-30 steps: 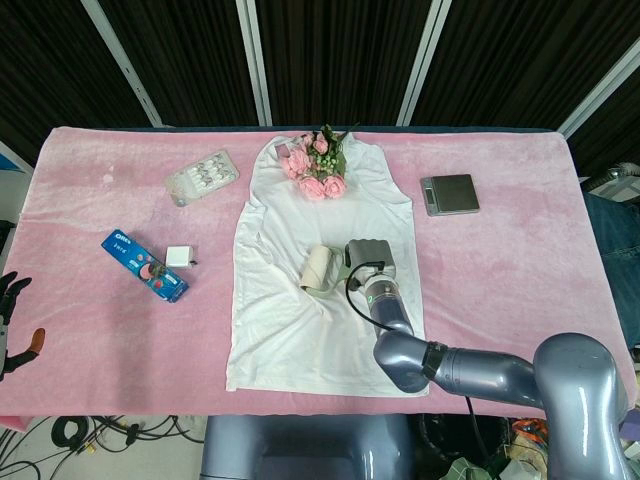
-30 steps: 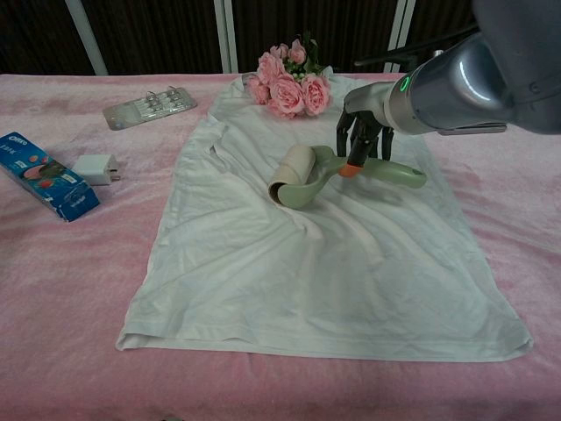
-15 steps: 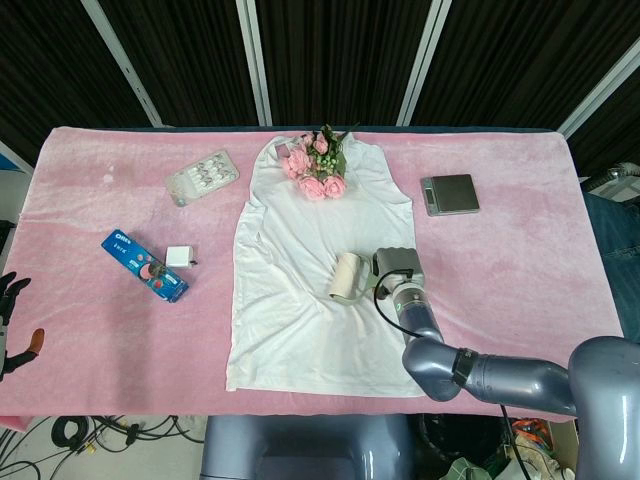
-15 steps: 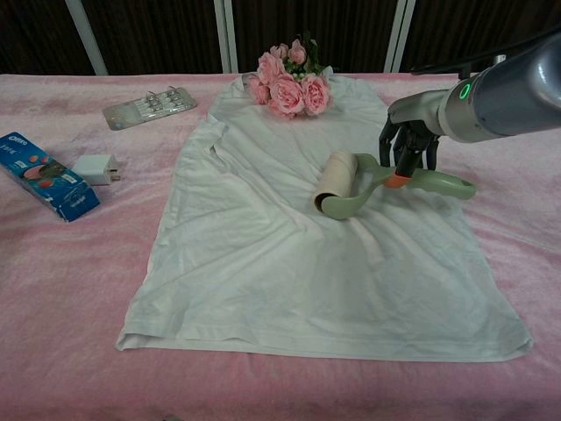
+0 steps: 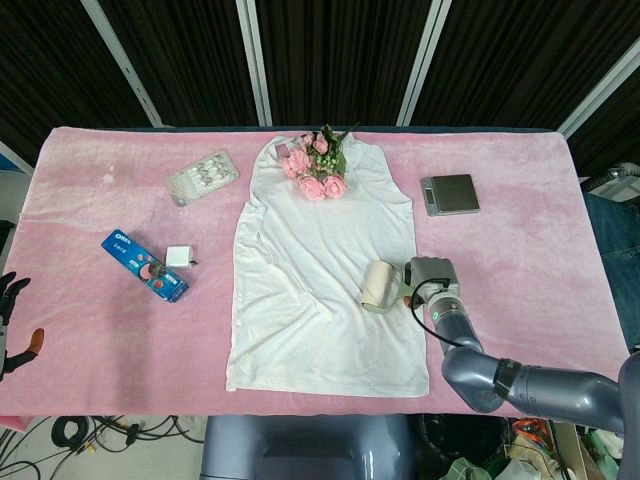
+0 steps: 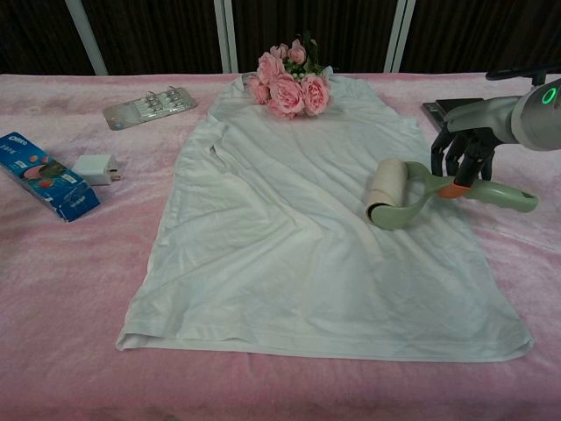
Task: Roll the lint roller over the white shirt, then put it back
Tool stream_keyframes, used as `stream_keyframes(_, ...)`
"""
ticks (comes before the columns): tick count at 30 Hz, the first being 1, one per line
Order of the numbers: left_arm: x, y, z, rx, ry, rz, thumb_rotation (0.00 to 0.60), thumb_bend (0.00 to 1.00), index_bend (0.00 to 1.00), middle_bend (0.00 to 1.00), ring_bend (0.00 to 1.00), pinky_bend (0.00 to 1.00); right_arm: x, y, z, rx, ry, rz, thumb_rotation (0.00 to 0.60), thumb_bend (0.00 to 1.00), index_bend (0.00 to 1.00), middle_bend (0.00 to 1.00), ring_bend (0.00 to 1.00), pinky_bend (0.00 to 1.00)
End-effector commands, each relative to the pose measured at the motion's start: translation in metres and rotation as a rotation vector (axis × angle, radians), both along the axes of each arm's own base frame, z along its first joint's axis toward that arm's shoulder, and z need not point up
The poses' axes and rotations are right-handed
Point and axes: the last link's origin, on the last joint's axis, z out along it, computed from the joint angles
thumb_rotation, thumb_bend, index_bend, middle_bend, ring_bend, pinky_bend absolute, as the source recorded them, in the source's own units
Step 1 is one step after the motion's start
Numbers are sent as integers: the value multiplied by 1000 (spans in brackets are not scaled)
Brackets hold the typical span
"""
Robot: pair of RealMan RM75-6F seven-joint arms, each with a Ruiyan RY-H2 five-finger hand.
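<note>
At the right edge of the white shirt [image 6: 316, 228], the right robot hand [image 6: 463, 151] grips the green handle of the lint roller [image 6: 412, 189], whose drum rests on the fabric. The left robot hand [image 5: 10, 310] shows at the desk's [image 5: 520, 250] far left edge, fingers spread and holding nothing. Pink roses [image 6: 289, 88] lie at the collar.

We see our right robot hand [image 6: 467, 151] gripping the roller [image 6: 412, 190] at the shirt's [image 6: 289, 237] right edge.
</note>
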Motion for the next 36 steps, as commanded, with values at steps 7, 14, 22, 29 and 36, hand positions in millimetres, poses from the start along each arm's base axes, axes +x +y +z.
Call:
stream_keyframes(7, 0, 0, 0, 0, 0, -1, 600, 391, 140, 62, 36, 239, -10, 3, 8, 2, -4, -12, 600, 510, 682, 570, 564, 439)
stream_keyframes(14, 0, 0, 0, 0, -2, -1, 600, 391, 140, 62, 36, 239, 7, -3, 0, 17, -27, 22, 600, 511, 682, 570, 564, 439)
stream_keyframes(22, 0, 0, 1, 4, -7, -1, 600, 391, 140, 62, 36, 239, 30, -10, -16, 49, -49, 48, 600, 511, 682, 570, 564, 439)
stream_keyframes(29, 0, 1, 1, 2, -8, 0, 600, 391, 140, 62, 36, 239, 55, -15, -29, 65, -55, 82, 600, 511, 684, 571, 564, 439)
stream_keyframes(36, 0, 1, 2, 5, -8, -1, 600, 391, 140, 62, 36, 239, 80, -19, -44, 87, -84, 108, 600, 511, 685, 572, 564, 439)
